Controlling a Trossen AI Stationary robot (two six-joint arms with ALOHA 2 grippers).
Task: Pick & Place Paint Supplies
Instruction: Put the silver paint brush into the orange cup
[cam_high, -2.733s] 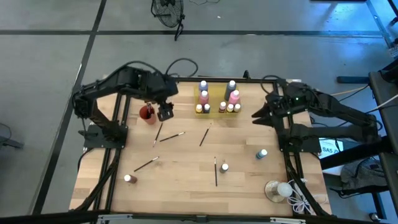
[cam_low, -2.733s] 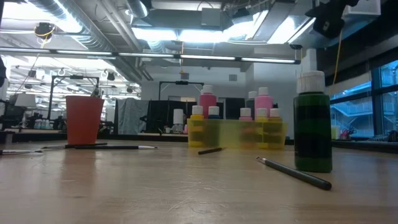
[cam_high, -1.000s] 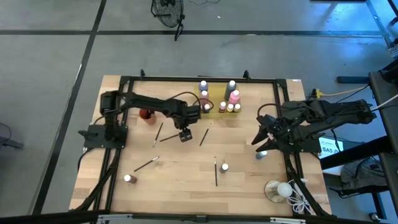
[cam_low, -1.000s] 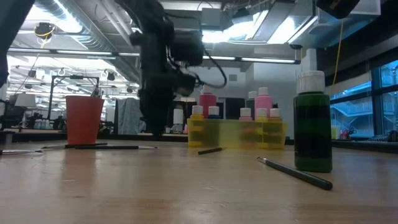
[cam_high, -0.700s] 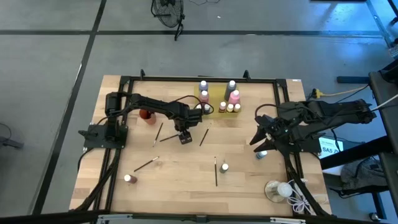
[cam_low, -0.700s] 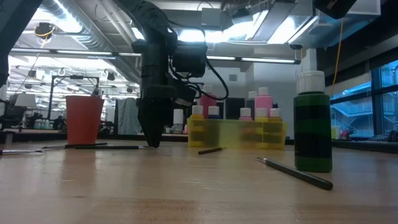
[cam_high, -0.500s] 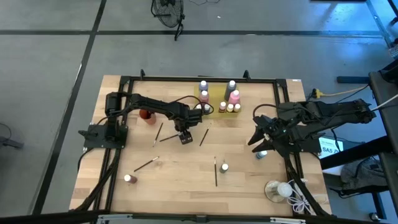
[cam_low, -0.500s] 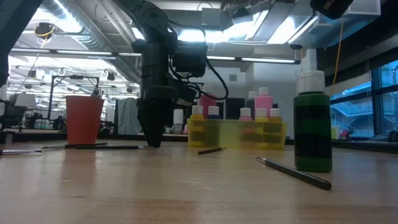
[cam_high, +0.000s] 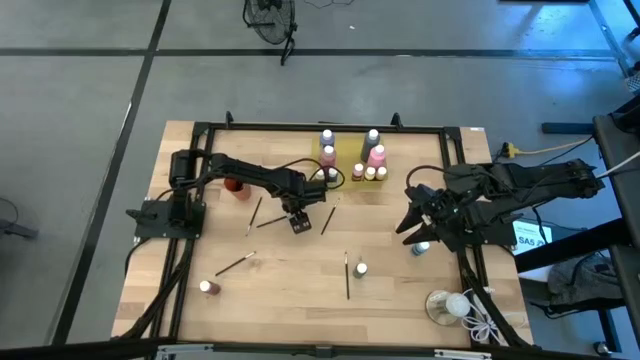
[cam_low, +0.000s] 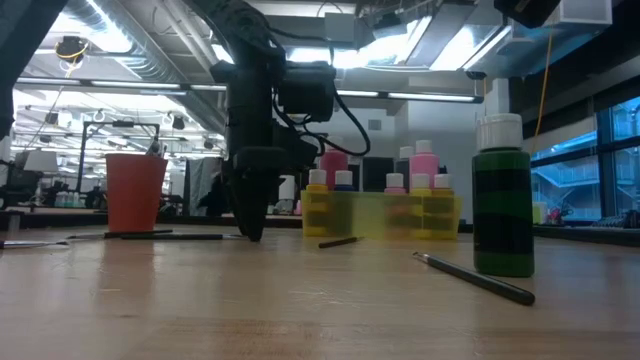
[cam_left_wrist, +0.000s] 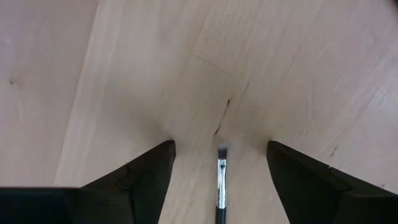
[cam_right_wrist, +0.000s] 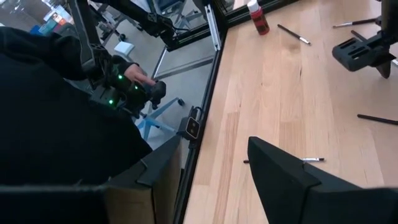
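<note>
My left gripper (cam_high: 298, 223) points down at the table's middle, open, its fingertips low over the wood. A thin paintbrush (cam_high: 276, 220) lies flat on the table, and its pale tip (cam_left_wrist: 222, 150) lies between the two fingers without touching them. In the low view the left gripper (cam_low: 250, 232) stands just left of the yellow tray. My right gripper (cam_high: 407, 227) hangs open above the table's right side, near a blue bottle (cam_high: 421, 247) that stands upright on the wood.
A yellow tray (cam_high: 350, 170) at the far edge holds several white-capped bottles. A red cup (cam_high: 236, 184) stands far left. More brushes (cam_high: 327, 220) (cam_high: 347, 276) (cam_high: 235, 264) and small bottles (cam_high: 361, 269) (cam_high: 206, 286) lie scattered. A clear dish with a white ball (cam_high: 447, 305) sits near right.
My left gripper has sunk toward the table over the brush's tip, staying open.
</note>
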